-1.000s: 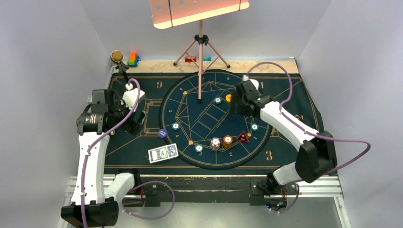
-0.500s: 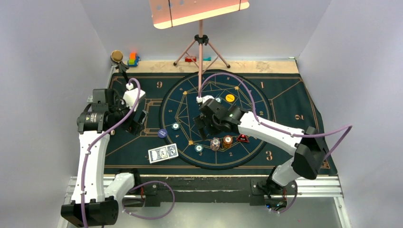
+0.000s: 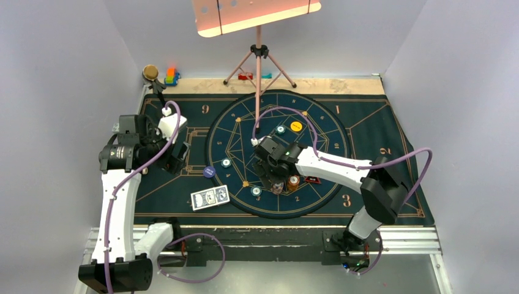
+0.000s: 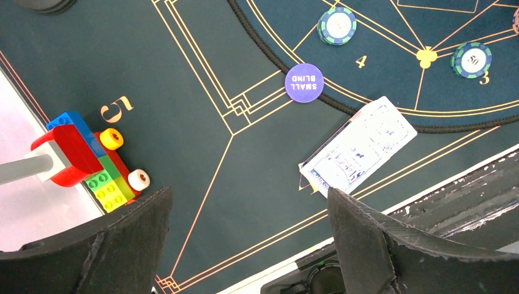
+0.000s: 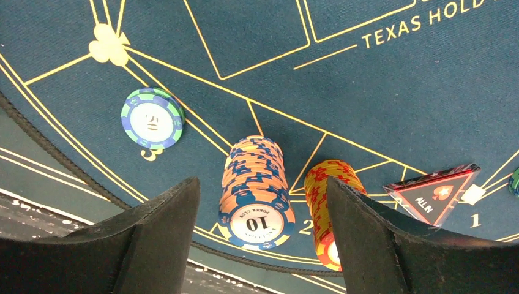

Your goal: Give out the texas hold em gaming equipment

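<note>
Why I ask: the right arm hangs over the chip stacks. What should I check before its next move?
1. Right jaws open: ok, wide apart.
2. Blue-and-orange chip stack between them: ok.
3. Red-and-yellow stack clear of the jaws: not ok, one jaw partly covers it.
4. Triangular marker outside the jaws: ok.
5. Jaws low enough to grip the stack: cannot tell.
6. Left jaws open and empty: ok.
</note>
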### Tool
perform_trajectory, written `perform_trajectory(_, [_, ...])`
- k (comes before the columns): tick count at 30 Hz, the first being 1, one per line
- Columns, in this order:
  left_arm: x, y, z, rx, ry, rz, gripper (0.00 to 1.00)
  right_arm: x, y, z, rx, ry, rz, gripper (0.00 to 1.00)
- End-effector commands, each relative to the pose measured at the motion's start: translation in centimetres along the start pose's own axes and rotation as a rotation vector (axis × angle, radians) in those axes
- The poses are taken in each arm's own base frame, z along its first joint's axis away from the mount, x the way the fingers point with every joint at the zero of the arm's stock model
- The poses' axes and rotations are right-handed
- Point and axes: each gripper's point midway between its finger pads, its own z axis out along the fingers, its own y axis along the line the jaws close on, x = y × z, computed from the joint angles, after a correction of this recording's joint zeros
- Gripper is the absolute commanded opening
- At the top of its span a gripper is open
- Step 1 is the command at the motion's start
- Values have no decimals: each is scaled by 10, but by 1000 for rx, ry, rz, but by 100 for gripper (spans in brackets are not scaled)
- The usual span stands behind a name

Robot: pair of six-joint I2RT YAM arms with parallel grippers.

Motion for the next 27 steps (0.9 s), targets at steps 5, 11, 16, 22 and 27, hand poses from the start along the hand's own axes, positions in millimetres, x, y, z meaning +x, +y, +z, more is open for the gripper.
perform_trajectory(5, [-4,2,-4,-17,-25,-1,100,1,3,0,-17,-13,-18,71])
perform_trajectory(11, [-4,3,-4,-25,-23,1,100,3,4,2,-22,-2,-18,63])
perform_trajectory(16, [-3,4,-4,-30,-20,4,100,6,5,3,-25,9,-27,63])
perform_trajectory(22, [-2,5,-5,-37,-20,7,100,3,5,1,-25,3,-22,58])
perform_trajectory(27, [-1,6,-6,-46,-17,13,100,1,5,0,-22,1,-19,47])
